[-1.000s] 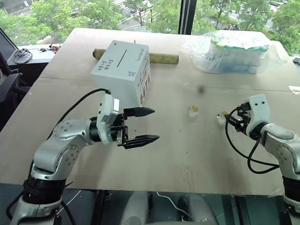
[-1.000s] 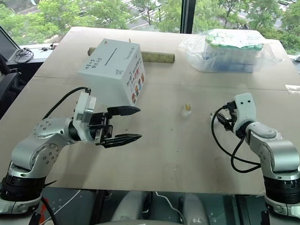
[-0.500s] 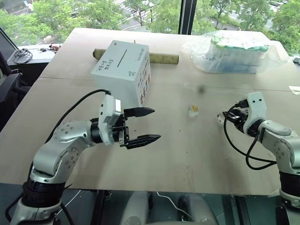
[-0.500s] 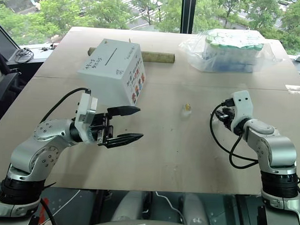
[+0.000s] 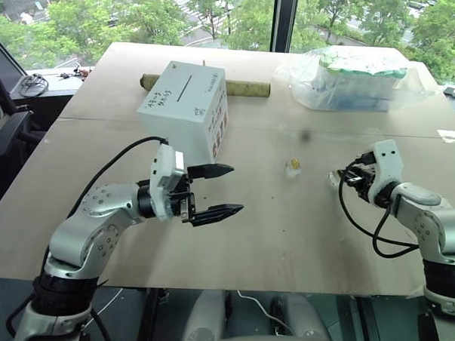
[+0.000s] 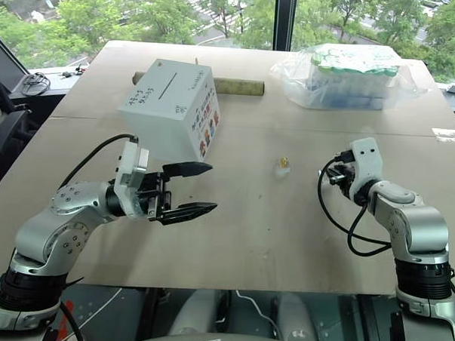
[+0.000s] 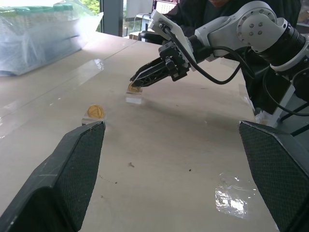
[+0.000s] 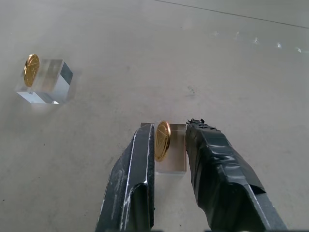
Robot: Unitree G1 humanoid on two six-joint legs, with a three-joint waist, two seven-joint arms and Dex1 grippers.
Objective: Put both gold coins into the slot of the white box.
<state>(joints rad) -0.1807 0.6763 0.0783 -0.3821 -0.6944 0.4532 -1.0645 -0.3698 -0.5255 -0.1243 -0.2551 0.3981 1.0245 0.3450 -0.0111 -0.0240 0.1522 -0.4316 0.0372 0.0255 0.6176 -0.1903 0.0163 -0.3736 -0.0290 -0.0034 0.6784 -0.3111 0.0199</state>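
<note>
At a pale brown wooden desk [image 5: 232,239], the robot's right gripper [image 8: 170,140] is closing its two black fingers around a small shiny gold coin [image 8: 162,139] standing on edge against a clear plastic block [image 8: 172,155]; one finger is touching the coin, the other showing a slight gap. A second gold coin [image 8: 31,70] is leaning on another clear block [image 8: 47,81] nearby. The left gripper [image 5: 217,191] is hovering with fingers spread wide, holding nothing, just beside the white cardboard box [image 5: 186,108] bearing handwritten marks and colourful stickers, its thin dark slot [image 5: 186,86] on top. A brown cardboard tube [image 5: 246,87] is lying behind the box, near a clear plastic bag [image 5: 352,78] of white-green packs.
</note>
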